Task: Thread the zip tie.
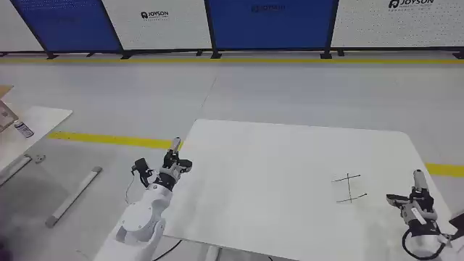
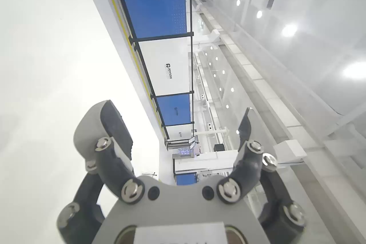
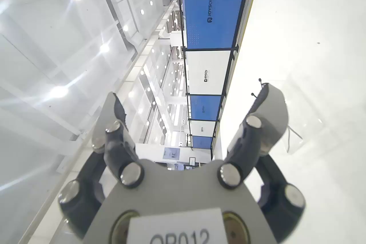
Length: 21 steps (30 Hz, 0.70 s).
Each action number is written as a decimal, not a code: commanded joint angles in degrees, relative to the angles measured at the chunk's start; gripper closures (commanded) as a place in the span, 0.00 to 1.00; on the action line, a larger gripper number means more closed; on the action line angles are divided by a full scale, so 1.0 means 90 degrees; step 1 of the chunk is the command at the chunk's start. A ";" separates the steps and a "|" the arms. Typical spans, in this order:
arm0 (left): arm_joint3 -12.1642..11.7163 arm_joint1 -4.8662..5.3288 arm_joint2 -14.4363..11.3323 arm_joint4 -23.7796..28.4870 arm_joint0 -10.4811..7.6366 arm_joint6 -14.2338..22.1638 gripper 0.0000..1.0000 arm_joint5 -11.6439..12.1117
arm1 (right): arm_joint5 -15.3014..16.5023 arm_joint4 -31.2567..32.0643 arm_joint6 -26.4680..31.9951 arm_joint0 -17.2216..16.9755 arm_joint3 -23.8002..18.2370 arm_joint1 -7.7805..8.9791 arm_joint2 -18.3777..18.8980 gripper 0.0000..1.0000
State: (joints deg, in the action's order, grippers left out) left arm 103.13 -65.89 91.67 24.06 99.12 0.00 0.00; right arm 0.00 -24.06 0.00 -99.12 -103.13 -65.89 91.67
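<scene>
White tabletop (image 1: 275, 181) is hugged by thin black plastic zip ties (image 1: 349, 188) laid crossed — strips may be skidded, not pinched, by the spread, empty grey left gripper (image 2: 178, 113) and right gripper (image 3: 190, 93).

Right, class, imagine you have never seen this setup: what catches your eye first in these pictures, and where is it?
First comes the big white table, with a few thin black zip ties lying crossed near its right side. Then come the two robot arms, both open and holding nothing: the left hand at the table's left edge and the right hand at its right edge, close to the ties.
</scene>
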 commanded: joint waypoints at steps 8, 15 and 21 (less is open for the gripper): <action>0.0000 0.0000 0.0000 0.0000 0.0000 0.0000 0.00 0.0000 | -0.0170 0.0772 0.0539 0.0027 -0.0043 0.0057 -0.0008 0.00; 0.0000 0.0000 0.0000 0.0000 0.0000 0.0000 0.00 0.0000 | 0.0050 0.1115 0.2914 0.0019 -0.0040 0.0245 0.0692 0.00; 0.0000 0.0000 0.0000 0.0000 0.0000 0.0000 0.00 0.0000 | 0.0103 0.1165 0.3646 0.0109 0.0082 0.0309 0.0906 0.00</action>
State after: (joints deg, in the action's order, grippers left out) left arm 103.13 -65.89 91.67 24.06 99.12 0.00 0.00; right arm 0.95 -13.58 33.55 -98.12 -102.36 -63.09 99.89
